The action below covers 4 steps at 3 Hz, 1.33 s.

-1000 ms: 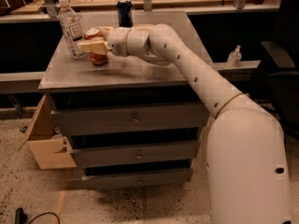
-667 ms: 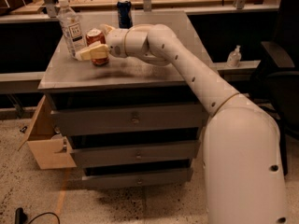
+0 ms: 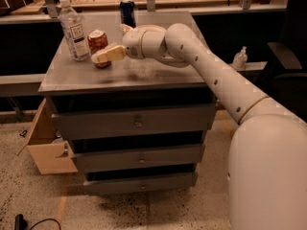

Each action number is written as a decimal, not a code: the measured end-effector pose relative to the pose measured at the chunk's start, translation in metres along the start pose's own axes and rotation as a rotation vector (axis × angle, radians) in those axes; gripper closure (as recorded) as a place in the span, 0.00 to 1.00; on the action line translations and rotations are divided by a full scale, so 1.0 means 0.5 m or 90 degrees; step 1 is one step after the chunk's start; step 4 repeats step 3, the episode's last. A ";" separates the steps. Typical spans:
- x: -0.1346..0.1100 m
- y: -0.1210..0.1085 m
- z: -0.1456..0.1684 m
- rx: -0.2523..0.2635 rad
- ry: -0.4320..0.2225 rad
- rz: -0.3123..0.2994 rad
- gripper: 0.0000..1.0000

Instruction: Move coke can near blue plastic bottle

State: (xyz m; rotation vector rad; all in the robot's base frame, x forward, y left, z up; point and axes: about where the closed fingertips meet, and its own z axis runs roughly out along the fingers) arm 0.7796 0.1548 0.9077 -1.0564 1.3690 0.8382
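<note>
Here I am, arm (image 3: 206,68) stretched out leftward over the grey cabinet, and my claw (image 3: 101,56) sits low at the front left part of the surface (image 3: 144,73). The claw lies right across the front of the coke can (image 3: 98,38), covering its lower part. I am not gripping the can; whether I am lying against it, I cannot tell from here.

The coke can stands upright on the surface, silver top showing, red side facing out above the claw. Just to its left is the blue plastic bottle (image 3: 75,30), upright too, white cap on, white label with dark print turned this way. Can and bottle are just beside each other; I cannot tell if they touch.

Further back, near the rear edge and to the right of the coke can, 1 dark blue can (image 3: 127,12) stands on its own, apart from the pair.

Below the surface, 3 drawers (image 3: 138,123) are stacked down the cabinet's front. An open cardboard box (image 3: 50,155) leans against the cabinet's left side on the speckled floor. Off to the right, past my arm, 1 small clear pump bottle (image 3: 239,59) stands on a lower ledge.
</note>
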 end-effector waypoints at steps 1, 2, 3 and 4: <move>-0.015 -0.044 -0.123 0.074 0.032 -0.013 0.00; -0.040 -0.085 -0.287 0.192 0.060 -0.022 0.00; -0.037 -0.103 -0.318 0.231 0.061 -0.022 0.00; -0.037 -0.103 -0.318 0.231 0.061 -0.022 0.00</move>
